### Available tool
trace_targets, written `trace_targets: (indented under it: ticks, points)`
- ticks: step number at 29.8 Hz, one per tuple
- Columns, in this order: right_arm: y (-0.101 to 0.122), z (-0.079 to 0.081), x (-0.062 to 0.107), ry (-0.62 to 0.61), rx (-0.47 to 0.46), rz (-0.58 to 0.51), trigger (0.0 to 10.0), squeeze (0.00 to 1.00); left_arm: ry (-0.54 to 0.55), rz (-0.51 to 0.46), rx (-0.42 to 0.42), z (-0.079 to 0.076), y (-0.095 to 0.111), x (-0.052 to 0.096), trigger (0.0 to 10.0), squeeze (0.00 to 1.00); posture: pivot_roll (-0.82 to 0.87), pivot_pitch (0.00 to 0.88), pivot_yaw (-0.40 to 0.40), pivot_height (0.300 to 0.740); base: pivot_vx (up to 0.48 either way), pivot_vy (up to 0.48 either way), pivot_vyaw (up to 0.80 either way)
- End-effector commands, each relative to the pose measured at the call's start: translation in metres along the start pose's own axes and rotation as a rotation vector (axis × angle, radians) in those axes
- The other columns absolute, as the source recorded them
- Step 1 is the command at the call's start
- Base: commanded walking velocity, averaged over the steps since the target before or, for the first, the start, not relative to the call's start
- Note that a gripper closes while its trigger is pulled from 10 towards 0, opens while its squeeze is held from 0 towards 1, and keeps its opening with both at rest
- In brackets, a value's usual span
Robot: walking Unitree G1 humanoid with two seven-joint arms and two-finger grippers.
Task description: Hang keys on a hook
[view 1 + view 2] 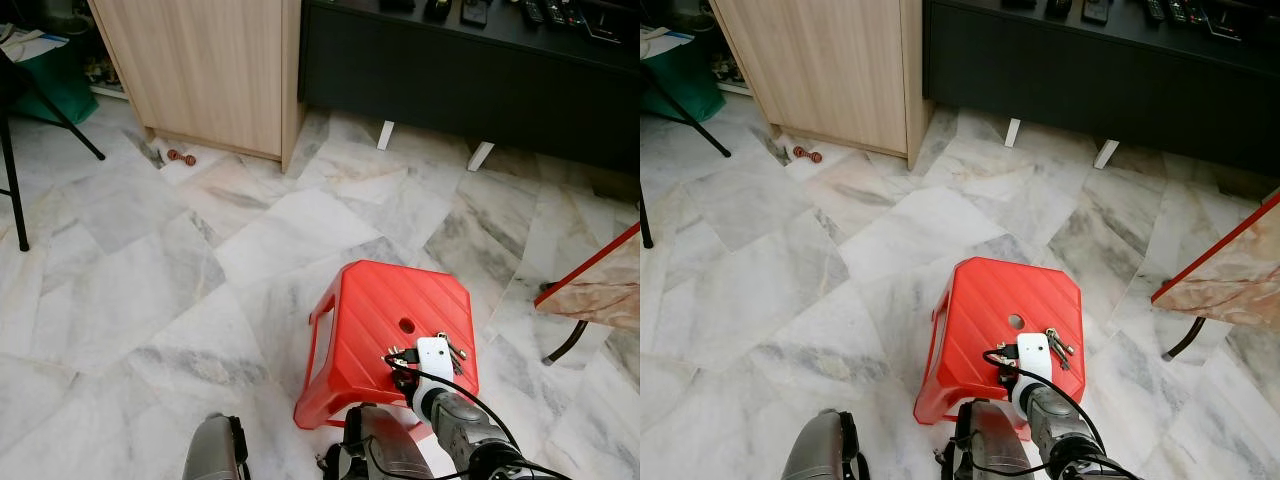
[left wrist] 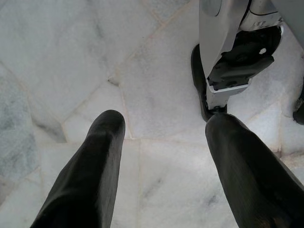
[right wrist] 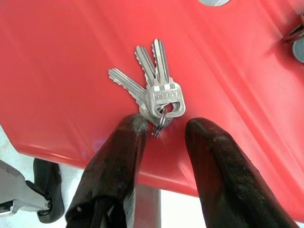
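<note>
Lower centre-right of the frame: red stool (image 1: 385, 320) on marble floor (image 1: 150, 290). Keys (image 3: 154, 90) lie on the stool top, near its front edge. Right end effector (image 3: 164, 130) is over them, fingers apart, straddling the key ring, nothing clamped. Left end effector (image 2: 164, 142) hangs over the floor, fingers apart.

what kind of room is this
Probably a home living room: marble floor, a low black cabinet holding remotes, a wooden cupboard, and a red stool with keys.
</note>
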State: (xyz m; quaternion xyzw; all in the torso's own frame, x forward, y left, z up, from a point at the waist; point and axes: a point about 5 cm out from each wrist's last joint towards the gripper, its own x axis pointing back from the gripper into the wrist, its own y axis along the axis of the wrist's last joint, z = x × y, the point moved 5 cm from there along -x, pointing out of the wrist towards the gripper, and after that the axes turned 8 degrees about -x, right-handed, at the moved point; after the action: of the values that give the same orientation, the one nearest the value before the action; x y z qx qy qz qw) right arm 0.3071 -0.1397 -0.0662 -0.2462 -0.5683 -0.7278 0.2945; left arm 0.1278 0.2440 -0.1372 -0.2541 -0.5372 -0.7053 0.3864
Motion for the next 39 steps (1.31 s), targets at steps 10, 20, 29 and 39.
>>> trace_targets:
  ticks: [10,20,29,39]
  points:
    - [-0.014,-0.008,0.002,-0.021,0.01,0.042,0.0,0.0,-0.113,0.074,0.002,-0.042,-0.022,0.012,10.0,0.0,-0.01,0.255,-0.207,0.637,0.0,0.0,0.0]
    - [-0.014,-0.006,0.002,-0.012,0.015,0.042,0.0,0.0,-0.111,0.076,0.004,-0.042,-0.023,0.012,10.0,0.0,-0.01,0.258,-0.207,0.637,0.0,0.0,0.0]
    - [-0.01,-0.006,0.002,-0.008,0.027,0.019,0.0,0.0,-0.108,0.073,0.0,-0.04,-0.021,0.011,10.0,0.0,0.0,0.253,-0.204,0.637,0.0,0.0,0.0]
    - [0.014,-0.004,0.002,0.015,0.053,-0.068,0.0,0.0,-0.102,0.065,-0.006,-0.035,-0.013,0.006,10.0,0.0,0.01,0.216,-0.187,0.637,0.0,0.0,0.0]
